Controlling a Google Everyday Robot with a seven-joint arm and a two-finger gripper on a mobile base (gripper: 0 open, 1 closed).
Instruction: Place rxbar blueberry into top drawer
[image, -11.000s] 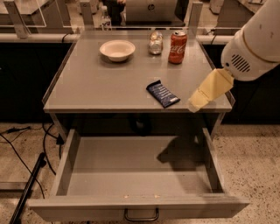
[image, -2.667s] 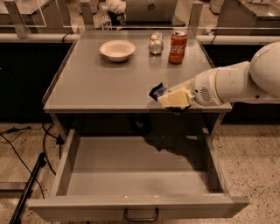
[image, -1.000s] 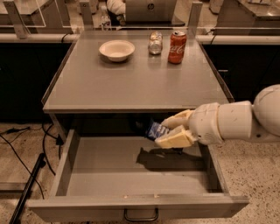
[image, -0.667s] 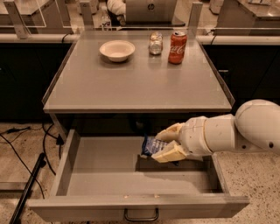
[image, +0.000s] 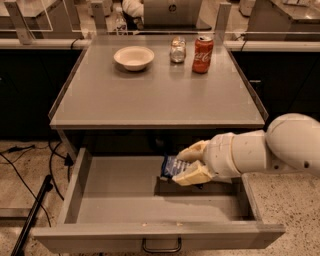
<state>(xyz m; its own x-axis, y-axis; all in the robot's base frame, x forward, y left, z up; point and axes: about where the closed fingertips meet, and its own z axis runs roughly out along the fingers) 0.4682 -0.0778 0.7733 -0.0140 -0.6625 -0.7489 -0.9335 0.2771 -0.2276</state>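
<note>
The top drawer (image: 115, 202) stands pulled open below the grey table, its curved handle (image: 161, 246) at the front. My gripper (image: 186, 164) reaches in from the right, low inside the drawer near its back right part. It is shut on the rxbar blueberry (image: 173, 165), a dark navy bar with pale lettering that sticks out to the left between the cream fingers (image: 192, 174). The bar sits tilted, close above the drawer bottom; I cannot tell whether it touches it. My white arm (image: 270, 150) crosses the drawer's right wall.
On the table top (image: 155, 95) stand a white bowl (image: 134, 57), a small glass jar (image: 177, 50) and a red cola can (image: 202, 47) at the back. A black stand and cables (image: 35, 200) lie on the floor at left.
The gripper took the bar off the table's right front, carried it down over the edge and lowered it into the drawer; in the last second it sank deeper and slightly left.
</note>
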